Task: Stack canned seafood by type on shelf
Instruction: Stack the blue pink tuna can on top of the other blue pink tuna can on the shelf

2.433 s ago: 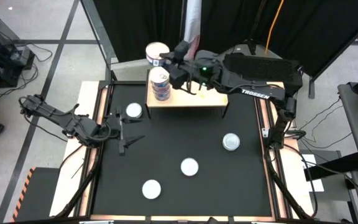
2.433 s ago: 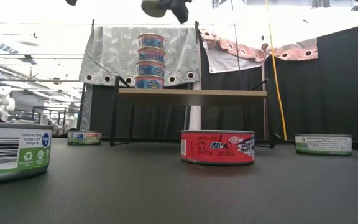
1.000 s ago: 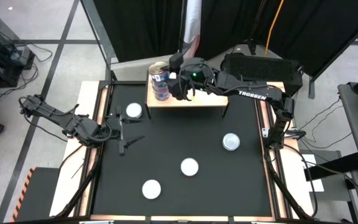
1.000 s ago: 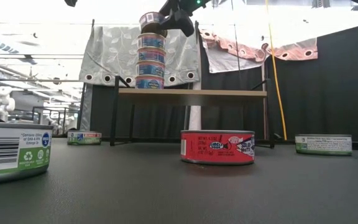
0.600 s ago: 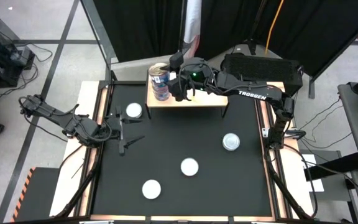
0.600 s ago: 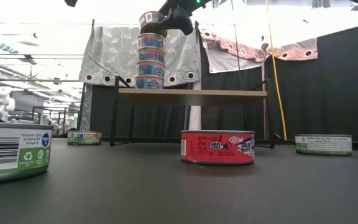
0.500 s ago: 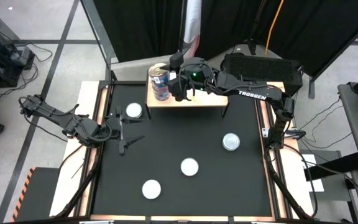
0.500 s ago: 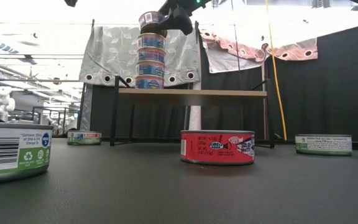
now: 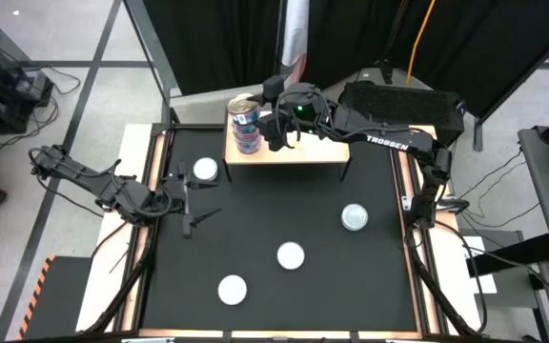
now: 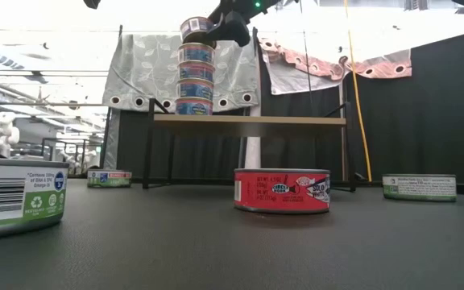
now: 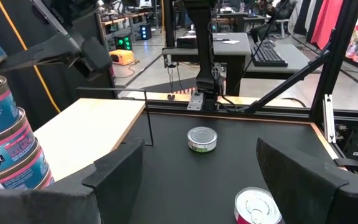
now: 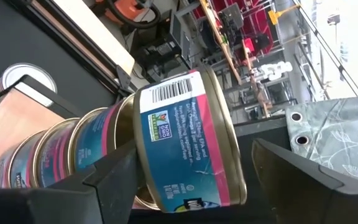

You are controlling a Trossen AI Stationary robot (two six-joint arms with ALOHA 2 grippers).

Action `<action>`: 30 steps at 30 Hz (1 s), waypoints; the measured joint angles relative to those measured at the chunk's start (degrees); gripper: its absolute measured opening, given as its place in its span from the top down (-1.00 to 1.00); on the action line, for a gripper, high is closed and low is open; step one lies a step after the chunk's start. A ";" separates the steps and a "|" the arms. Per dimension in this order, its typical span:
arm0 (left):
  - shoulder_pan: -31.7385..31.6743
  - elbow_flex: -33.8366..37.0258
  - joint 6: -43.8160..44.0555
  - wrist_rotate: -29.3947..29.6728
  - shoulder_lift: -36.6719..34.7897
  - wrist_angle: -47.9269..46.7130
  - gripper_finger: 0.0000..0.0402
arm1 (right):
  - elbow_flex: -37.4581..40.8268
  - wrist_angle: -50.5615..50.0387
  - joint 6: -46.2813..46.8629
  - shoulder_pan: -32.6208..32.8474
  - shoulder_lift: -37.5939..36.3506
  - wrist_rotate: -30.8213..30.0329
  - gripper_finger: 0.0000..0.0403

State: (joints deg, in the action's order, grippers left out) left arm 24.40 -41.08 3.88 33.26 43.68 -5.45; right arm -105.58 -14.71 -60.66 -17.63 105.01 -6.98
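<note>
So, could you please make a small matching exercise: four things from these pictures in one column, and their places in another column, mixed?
Things:
1. stack of blue tins
2. red tin
3. right gripper
4. left gripper

Places:
a. at the top of the stack
b. on the black mat, in the middle
c. high above the mat's left edge
d. on the shelf, left end

Pairs: 1-d, 2-b, 3-a, 4-c

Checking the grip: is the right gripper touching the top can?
Cannot tell. In the right wrist view the right gripper has one finger overlapping the edge of the top can, but whether it touches the can is not clear.
</note>
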 joint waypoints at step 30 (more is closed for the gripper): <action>0.00 -0.02 -0.11 -0.57 0.00 0.30 -0.53 | 0.00 -1.40 2.64 -0.55 0.00 1.33 -0.45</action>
State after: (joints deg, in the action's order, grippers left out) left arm 24.40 -41.10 3.77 32.69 43.68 -5.16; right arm -105.58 -16.11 -58.02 -18.17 105.01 -5.66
